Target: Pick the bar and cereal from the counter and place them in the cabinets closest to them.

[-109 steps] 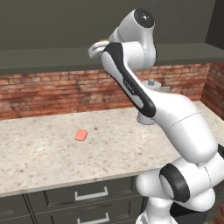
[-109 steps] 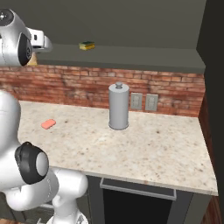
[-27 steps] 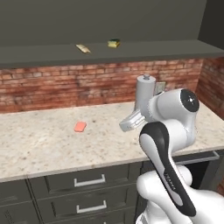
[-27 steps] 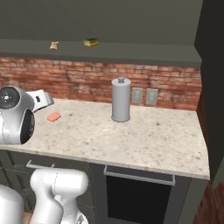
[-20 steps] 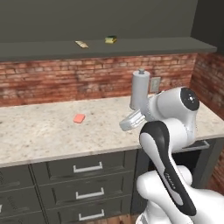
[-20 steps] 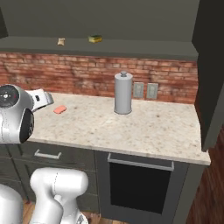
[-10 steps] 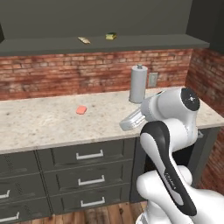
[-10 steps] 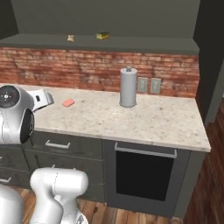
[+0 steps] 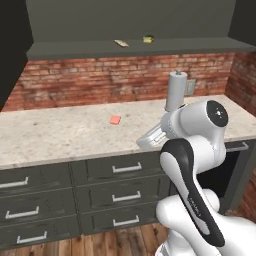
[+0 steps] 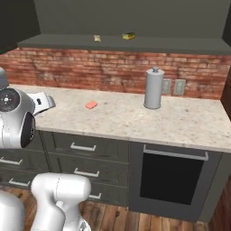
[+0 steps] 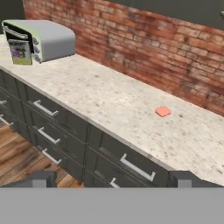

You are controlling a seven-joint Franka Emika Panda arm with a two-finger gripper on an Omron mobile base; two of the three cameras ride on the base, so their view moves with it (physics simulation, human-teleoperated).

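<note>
Hand (image 11: 112,177) spread wide, gripping nothing; the cereal (image 11: 19,51) stands upright before the toaster oven (image 11: 43,38); pink block (image 11: 163,111) alone mid-table (image 11: 109,105).

Rendered home kitchen. Long beige speckled stone tabletop (image 9: 60,135) runs along a red brick backsplash (image 9: 100,80). Dark grey drawer fronts (image 9: 120,170) with silver bar handles sit below it, and a built-in oven (image 10: 173,178) with a black door is under the right end. Toaster oven (image 11: 41,39) sits at the far left end of the tabletop, against the brick. Wall outlets (image 10: 173,85) on the brick, dark grey shelf (image 9: 135,48) overhead, wood plank floor (image 11: 22,162).
</note>
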